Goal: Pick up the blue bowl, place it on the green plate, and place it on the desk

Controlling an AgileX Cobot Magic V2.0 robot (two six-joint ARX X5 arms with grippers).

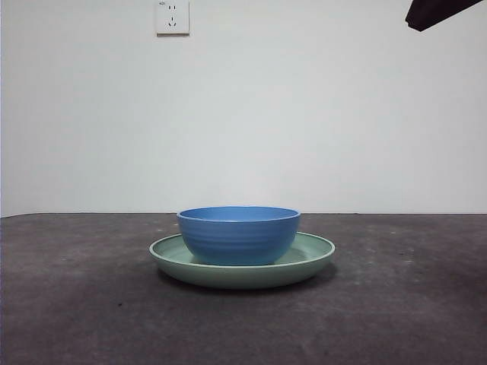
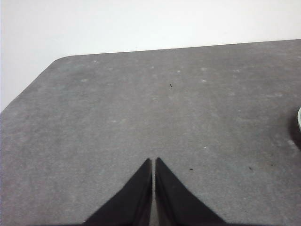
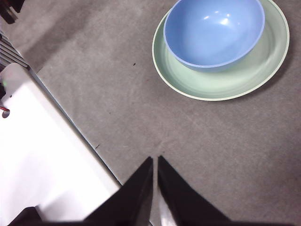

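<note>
The blue bowl [image 1: 239,234] stands upright inside the green plate [image 1: 312,257] at the middle of the desk [image 1: 76,304]. From the right wrist camera I look down on the same blue bowl [image 3: 214,33] resting in the green plate [image 3: 221,82]. My right gripper [image 3: 154,162] is shut and empty, held high above the desk and well apart from the plate. My left gripper [image 2: 153,162] is shut too, over bare desk [image 2: 141,108], and only a sliver of the plate's rim [image 2: 299,117] shows at the edge of that view.
A dark arm tip [image 1: 437,11] pokes in at the upper right corner of the front view. A white wall with a socket [image 1: 173,17] stands behind the desk. A white block [image 3: 42,155] lies along the desk's edge below the right gripper.
</note>
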